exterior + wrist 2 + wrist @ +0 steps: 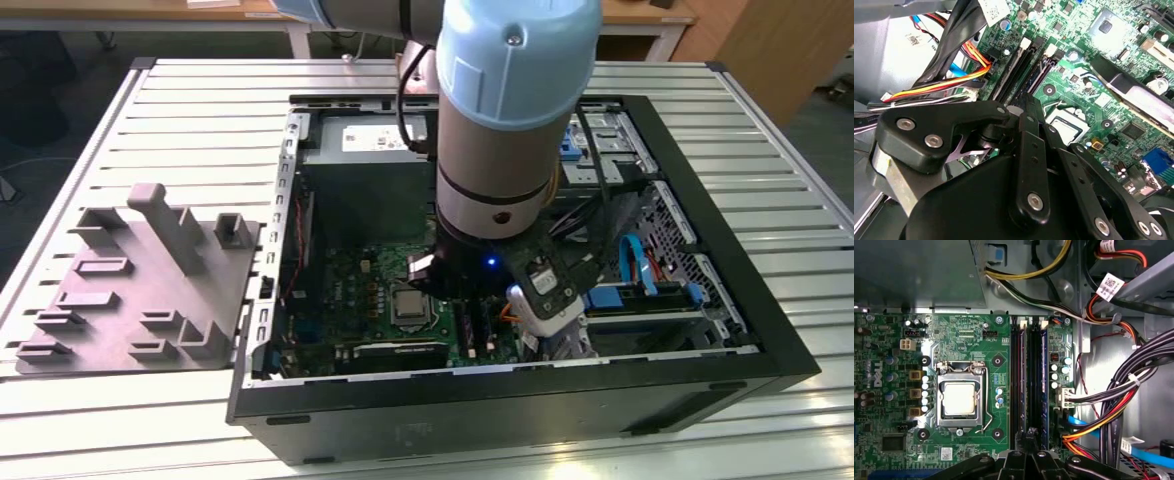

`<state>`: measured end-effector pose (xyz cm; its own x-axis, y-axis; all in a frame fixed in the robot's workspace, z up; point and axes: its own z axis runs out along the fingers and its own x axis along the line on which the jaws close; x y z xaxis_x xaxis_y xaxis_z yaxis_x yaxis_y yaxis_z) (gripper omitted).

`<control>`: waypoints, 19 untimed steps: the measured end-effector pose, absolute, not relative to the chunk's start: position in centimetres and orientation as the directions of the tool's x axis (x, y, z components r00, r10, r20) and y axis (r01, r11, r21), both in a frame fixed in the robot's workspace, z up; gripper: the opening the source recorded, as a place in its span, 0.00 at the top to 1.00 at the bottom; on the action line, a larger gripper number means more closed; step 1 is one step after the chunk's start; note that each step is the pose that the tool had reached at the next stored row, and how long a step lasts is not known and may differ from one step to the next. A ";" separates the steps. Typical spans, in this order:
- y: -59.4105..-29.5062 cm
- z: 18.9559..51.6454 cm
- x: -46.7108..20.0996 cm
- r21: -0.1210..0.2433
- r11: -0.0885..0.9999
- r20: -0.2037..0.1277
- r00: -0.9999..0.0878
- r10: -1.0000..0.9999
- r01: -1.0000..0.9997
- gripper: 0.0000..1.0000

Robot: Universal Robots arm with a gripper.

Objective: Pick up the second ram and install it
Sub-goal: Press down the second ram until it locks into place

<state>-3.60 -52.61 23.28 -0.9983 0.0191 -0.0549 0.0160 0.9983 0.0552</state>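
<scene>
Gripper (1030, 442) linkage nearest, low over the memory sockets (1029, 375) (beside the CPU socket (960, 399)). Jaw state: shut, empty. Second ram (1044, 375) apparently seated in a slot. Risk: a skewed press leaves it half-latched.

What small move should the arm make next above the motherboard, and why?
Probably a slow, straight descent: the end effector hangs over one end of the memory sockets, in line with them, beside the processor. It holds nothing.

arm (501, 120) inside open computer case (534, 400), grey tray (134, 290)
</scene>
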 end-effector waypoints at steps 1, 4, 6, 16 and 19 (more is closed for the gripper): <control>-52.6 23.2 -3.6 0.055 0.998 -0.055 -0.998 0.019 0.016 0.90; -52.6 23.1 -3.6 0.055 0.998 -0.055 -0.998 0.019 0.016 0.90; -52.7 23.1 -3.6 0.055 0.998 -0.055 -0.998 0.019 0.016 0.90; -52.8 22.6 -3.6 0.055 0.998 -0.055 -0.998 0.019 0.016 0.90; -52.8 22.4 -3.6 0.055 0.998 -0.055 -0.998 0.019 0.016 0.90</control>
<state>-3.57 -52.83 22.37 -0.9983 0.0190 -0.0549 0.0159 0.9984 0.0551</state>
